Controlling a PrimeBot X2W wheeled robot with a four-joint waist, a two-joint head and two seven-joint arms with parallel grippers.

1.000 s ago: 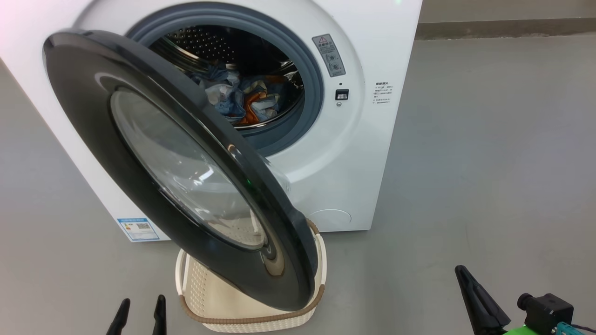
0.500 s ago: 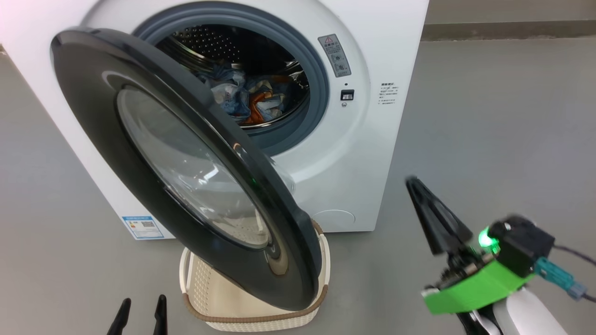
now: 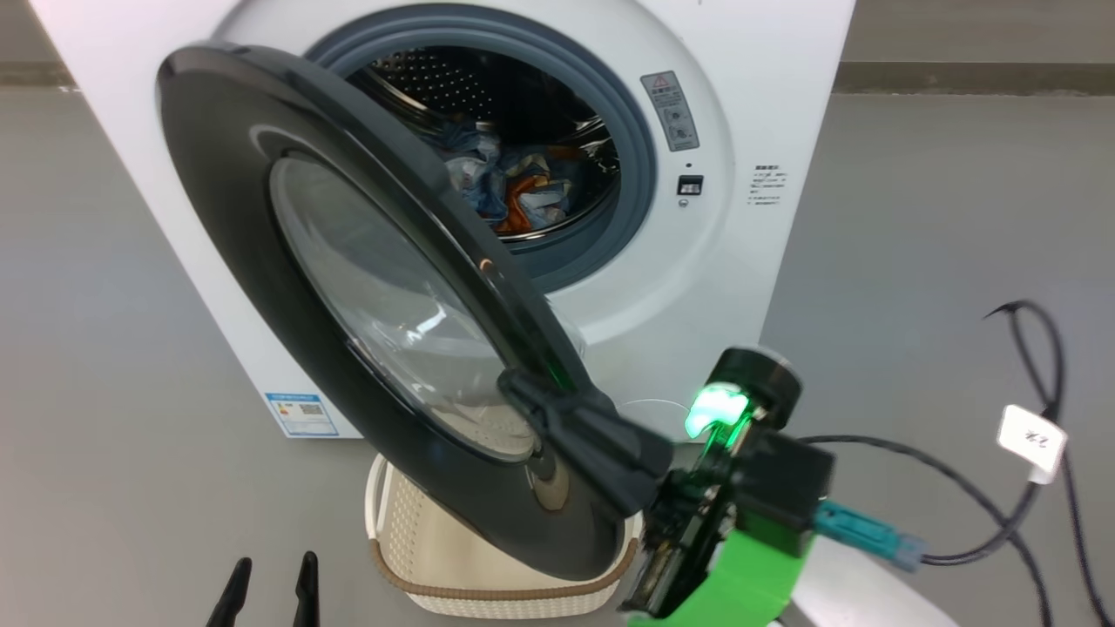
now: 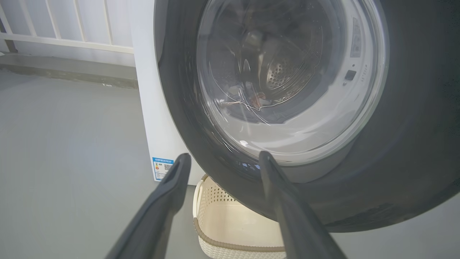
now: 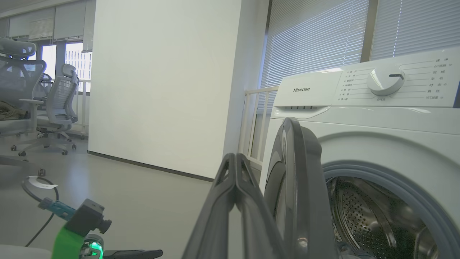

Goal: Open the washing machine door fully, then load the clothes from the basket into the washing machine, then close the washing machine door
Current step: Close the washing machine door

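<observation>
Loading looks done: clothes [image 3: 514,187] lie inside the washing machine [image 3: 749,78], and the basket [image 3: 405,531] before the machine appears empty. Its door [image 3: 226,218] stands swung out; closing is left to do. The right gripper [image 3: 523,387], pinched shut and empty, sits at the door's outer face, while the left gripper [image 3: 274,566] gapes empty, low before the machine.

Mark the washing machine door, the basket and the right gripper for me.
washing machine door [image 3: 370,292], head view, glass window.
basket [image 3: 488,596], head view, brown front rim.
right gripper [image 3: 514,388], head view, tips of its shut fingers.
</observation>
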